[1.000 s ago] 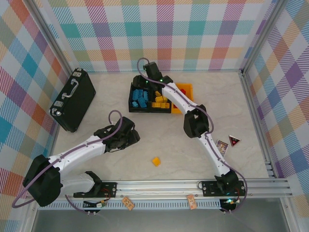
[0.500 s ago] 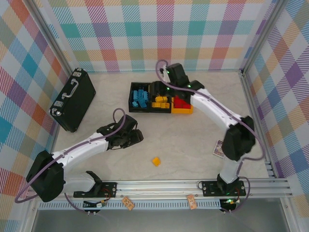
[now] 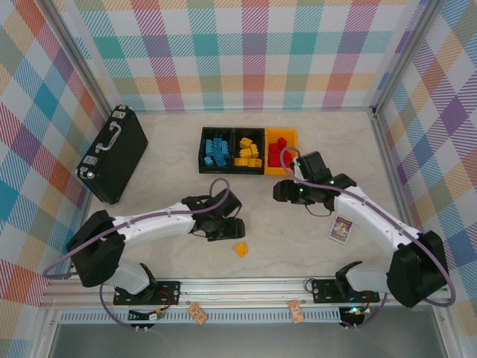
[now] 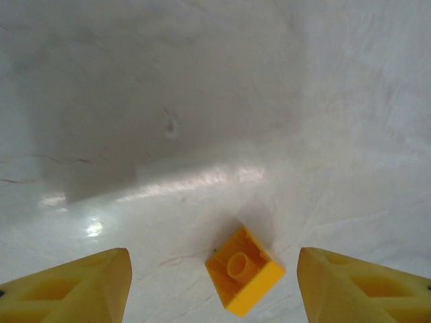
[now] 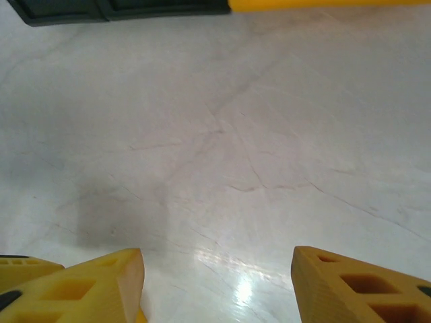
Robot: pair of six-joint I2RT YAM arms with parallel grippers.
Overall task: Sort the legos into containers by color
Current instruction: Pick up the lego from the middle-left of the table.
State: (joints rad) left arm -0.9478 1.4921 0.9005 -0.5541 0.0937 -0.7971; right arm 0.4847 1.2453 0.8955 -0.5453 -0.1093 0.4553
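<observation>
Yellow-orange lego [image 4: 244, 269] on a pale marbled table [image 3: 298, 224] — two black bins [image 3: 232, 169], one yellow-orange bin [image 3: 282, 131].

A small yellow-orange studded plastic brick [image 3: 241, 249] lies just beside the left gripper [image 3: 235, 228], on its near side. Three joined rectangular plastic bins [image 3: 231, 171] sit farther back.

No text, number or brand can be read in any view. The small printed card [image 3: 341, 229] on the table, seen from above, carries a coloured picture inside a pale border; any lettering on it is too small to resolve. Two small orange tags [image 3: 197, 313] [image 3: 296, 312] hang at the front rail [image 3: 246, 287]. They show dark marks, possibly print, but not legibly. The yellow-orange brick [image 4: 244, 269] in the left wrist view shows no mark that can be made out on its upturned face.
</observation>
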